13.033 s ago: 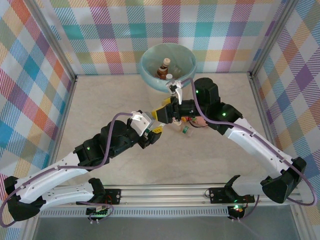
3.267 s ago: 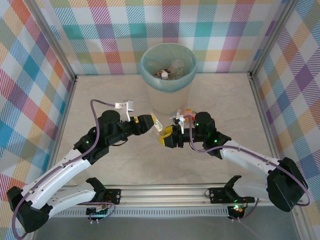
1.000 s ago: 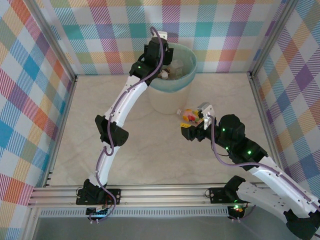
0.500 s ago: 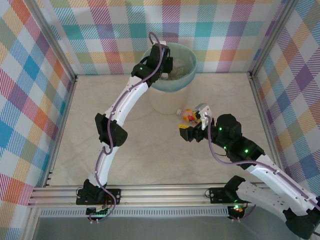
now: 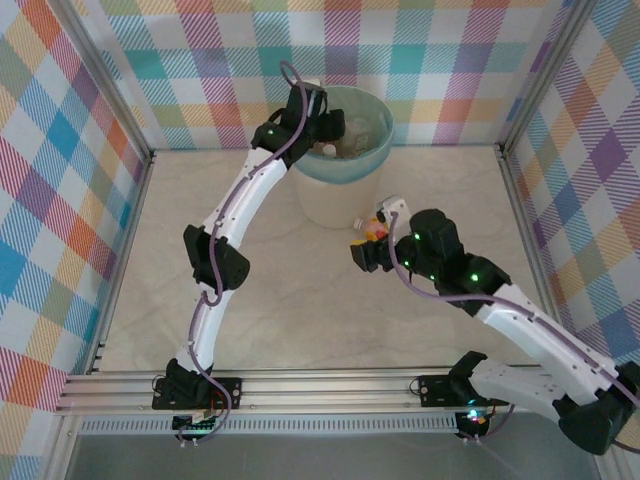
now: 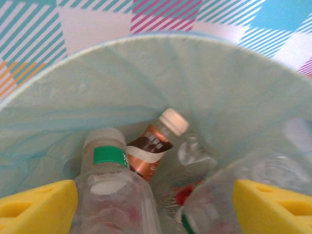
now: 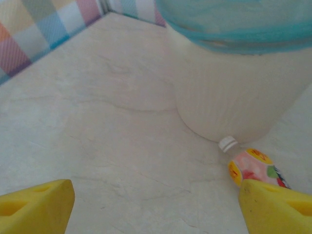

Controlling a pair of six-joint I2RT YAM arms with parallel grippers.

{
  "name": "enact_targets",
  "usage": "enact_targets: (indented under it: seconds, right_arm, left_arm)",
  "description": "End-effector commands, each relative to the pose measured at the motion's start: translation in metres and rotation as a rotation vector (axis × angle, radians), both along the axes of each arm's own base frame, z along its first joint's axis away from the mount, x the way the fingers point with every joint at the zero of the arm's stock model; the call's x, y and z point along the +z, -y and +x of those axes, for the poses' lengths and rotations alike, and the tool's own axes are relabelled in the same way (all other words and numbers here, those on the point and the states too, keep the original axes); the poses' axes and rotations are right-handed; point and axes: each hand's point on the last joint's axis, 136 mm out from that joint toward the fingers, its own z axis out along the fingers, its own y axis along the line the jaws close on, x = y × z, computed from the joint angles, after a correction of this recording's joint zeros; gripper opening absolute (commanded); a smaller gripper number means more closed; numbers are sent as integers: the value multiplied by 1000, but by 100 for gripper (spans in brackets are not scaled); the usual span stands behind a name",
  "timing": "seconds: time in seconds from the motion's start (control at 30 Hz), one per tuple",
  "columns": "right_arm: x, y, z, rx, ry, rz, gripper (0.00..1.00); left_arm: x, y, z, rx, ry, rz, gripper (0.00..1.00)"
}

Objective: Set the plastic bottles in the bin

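The bin (image 5: 322, 203) stands at the back of the table, cream-walled with a teal bag over its rim. My left gripper (image 5: 333, 128) hangs open over its mouth. In the left wrist view its yellow fingertips (image 6: 36, 207) stand wide apart above several plastic bottles lying in the bin (image 6: 58, 107): a brown one with a white cap (image 6: 155, 152), a clear one with a green label (image 6: 109, 163) and others. One plastic bottle (image 5: 372, 228) with a white cap and a pink and yellow label (image 7: 251, 168) lies on the table against the bin's foot (image 7: 234, 92). My right gripper (image 5: 363, 256) is open and empty, just in front of it; the bottle sits by its right finger (image 7: 275, 207).
Aluminium posts and checked walls close in the table (image 5: 250, 290) on three sides. The left arm (image 5: 235, 210) stretches long across the left middle of the table up to the bin. Bare marbled tabletop (image 7: 107, 146) lies left of the right gripper.
The left gripper has moved from the middle of the table to over the bin's mouth and its jaws have widened. The right gripper has moved right and down, nearer the lying bottle.
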Motion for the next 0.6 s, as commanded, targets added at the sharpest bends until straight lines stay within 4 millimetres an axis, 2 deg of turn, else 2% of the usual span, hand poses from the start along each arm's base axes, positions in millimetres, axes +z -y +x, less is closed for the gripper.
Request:
enact_targets:
  seconds: [0.0, 0.1, 0.2, 0.27, 0.37, 0.5, 0.57]
  right_arm:
    - [-16, 25, 24, -131, -52, -106, 88]
    - [-24, 45, 46, -204, -81, -95, 90]
    - [-32, 66, 68, -255, -104, -34, 91]
    - [-44, 80, 82, -289, -132, -22, 92]
    - [-76, 92, 102, -295, -174, -73, 93]
    - [-112, 101, 120, -259, -217, -145, 94]
    - [-124, 101, 125, -228, -245, -143, 94]
  left_arm:
    - [128, -12, -54, -81, 191, -162, 85]
    - [151, -15, -84, -142, 200, -184, 86]
    - [156, -18, -115, -207, 176, -198, 87]
    - [149, -21, -135, -236, 151, -207, 87]
    - [131, -28, -164, -268, 109, -226, 88]
    - [104, -47, -199, -267, 66, -231, 88]
    - [92, -58, -216, -255, 50, -225, 88]
